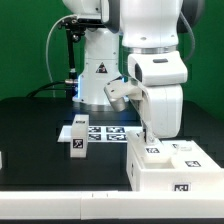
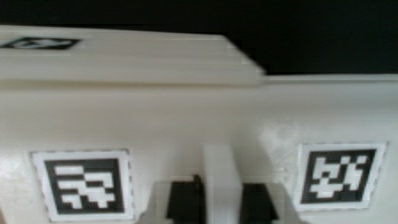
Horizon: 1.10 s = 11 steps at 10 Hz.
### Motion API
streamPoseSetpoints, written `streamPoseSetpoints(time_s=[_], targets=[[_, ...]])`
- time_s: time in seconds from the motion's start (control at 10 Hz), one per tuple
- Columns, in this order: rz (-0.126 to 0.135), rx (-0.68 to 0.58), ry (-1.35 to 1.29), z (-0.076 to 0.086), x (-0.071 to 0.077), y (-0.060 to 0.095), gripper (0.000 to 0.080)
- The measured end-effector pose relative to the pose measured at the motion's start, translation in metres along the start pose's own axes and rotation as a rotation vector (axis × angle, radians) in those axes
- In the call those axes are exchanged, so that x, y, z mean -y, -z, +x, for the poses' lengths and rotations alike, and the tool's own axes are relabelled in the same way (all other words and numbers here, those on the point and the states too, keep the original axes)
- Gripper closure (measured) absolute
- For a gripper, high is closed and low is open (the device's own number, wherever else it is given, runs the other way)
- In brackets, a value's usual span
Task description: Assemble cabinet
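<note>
The pincer [image 2: 222, 196] is nearly closed, its dark fingertips [image 2: 180, 197] nipping a thin white ridge on top of the cabinet [image 1: 168, 166]. The cabinet sits on the black table [image 1: 35, 125] at four o'clock in the exterior view. An upright tagged panel [image 1: 78, 138] stands at its nine o'clock, apart.

White cabinet [image 1: 170, 165], its faces bearing square black-and-white tags [image 2: 84, 183]. White loose panel [image 1: 77, 138], with two such tags, near the middle of the black tabletop [image 1: 30, 130]. White marker board [image 1: 110, 131] printed with black tags. White arm [image 1: 150, 40]; black fingers [image 2: 178, 203]. Green backdrop [image 1: 20, 40].
</note>
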State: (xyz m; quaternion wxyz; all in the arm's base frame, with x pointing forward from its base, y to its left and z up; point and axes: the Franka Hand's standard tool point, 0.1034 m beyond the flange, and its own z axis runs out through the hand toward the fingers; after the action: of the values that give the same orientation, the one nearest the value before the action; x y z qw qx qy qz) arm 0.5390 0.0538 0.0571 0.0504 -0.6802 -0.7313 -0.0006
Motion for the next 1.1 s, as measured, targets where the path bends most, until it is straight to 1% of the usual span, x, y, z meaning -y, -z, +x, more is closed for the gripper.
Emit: streamPoseSetpoints(time_s=[0.1, 0.4, 0.5, 0.6, 0.7, 0.9, 1.0, 1.1], targets=[[-0.011, -0.006, -0.014, 0.000, -0.013, 0.001, 0.0732], [-0.040, -0.020, -0.027, -0.003, -0.043, 0.003, 0.0732], [-0.048, -0.022, -0.029, -0.003, -0.049, 0.003, 0.0732], [-0.050, -0.024, -0.031, -0.004, -0.052, 0.003, 0.0732], [-0.043, -0.024, -0.031, -0.004, -0.052, 0.003, 0.0732], [0.007, -0.027, -0.035, -0.004, -0.053, 0.003, 0.0732], [0.009, -0.027, -0.028, -0.004, -0.053, 0.003, 0.0732], [0.003, -0.027, -0.028, -0.004, -0.053, 0.003, 0.0732]])
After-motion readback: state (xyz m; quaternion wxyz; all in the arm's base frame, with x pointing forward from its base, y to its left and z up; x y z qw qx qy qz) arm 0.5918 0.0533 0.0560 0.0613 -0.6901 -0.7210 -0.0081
